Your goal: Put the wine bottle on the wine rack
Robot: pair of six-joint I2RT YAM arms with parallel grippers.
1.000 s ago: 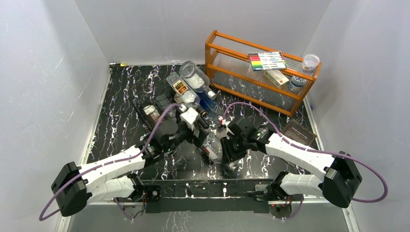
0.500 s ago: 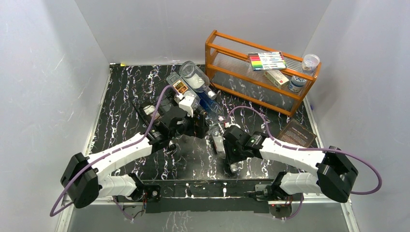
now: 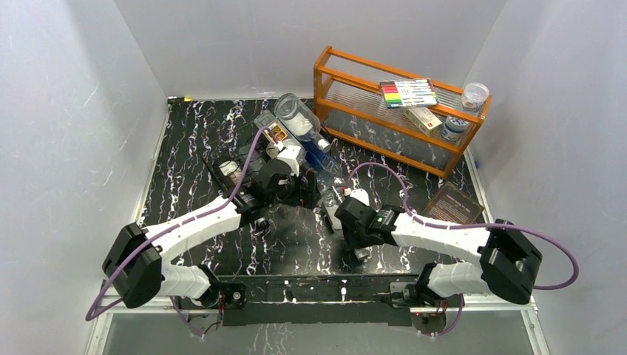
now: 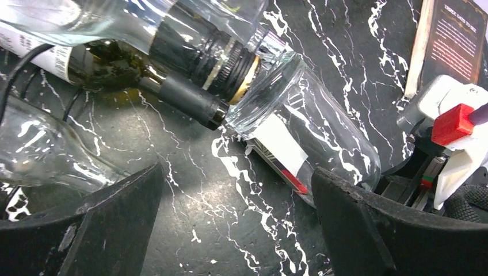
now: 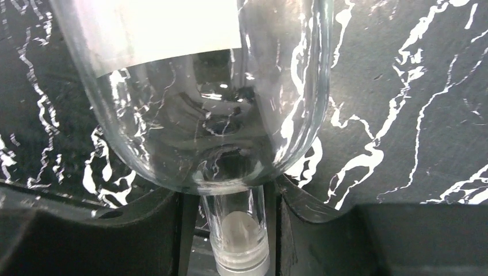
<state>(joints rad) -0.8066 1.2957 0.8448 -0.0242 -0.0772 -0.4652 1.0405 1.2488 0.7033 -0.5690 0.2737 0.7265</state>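
Step in hand: wine bottle point(image 5: 207, 115) to go onto the wine rack point(image 3: 216, 176); not yet in a cradle.
Right gripper point(image 5: 230, 201): its fingers flank the bottle's neck on both sides. Thin dark slivers show at each side, so I cannot tell whether it pinches or merely brackets the neck.
Left gripper point(image 4: 236, 178): fully released and holding nothing, with fingers spread wide above the table point(image 4: 190, 230).
Bottle, from right gripper: straight ahead. The stoppered mouth sits deep between the fingers and the clear body swells away past the fingertips.
Long axis: in line with the right fingers, neck nearest the wrist, base farthest.
Bottle, from left gripper: below and ahead, towards its right finger. It appears to lie on its side on the table, label down.
Base end: just beside the necks of the racked bottles point(image 4: 190, 98), possibly touching. Contact not resolved.
Rack, from right gripper: beyond the bottle's base, further ahead.
Nearer arm: the right, already at the neck. The left hangs over the body, not touching it.
Judgement: the next move needs the base lifted clear of those necks before the bottle goes sideways to a free cradle. Risk is knocking the racked bottles.
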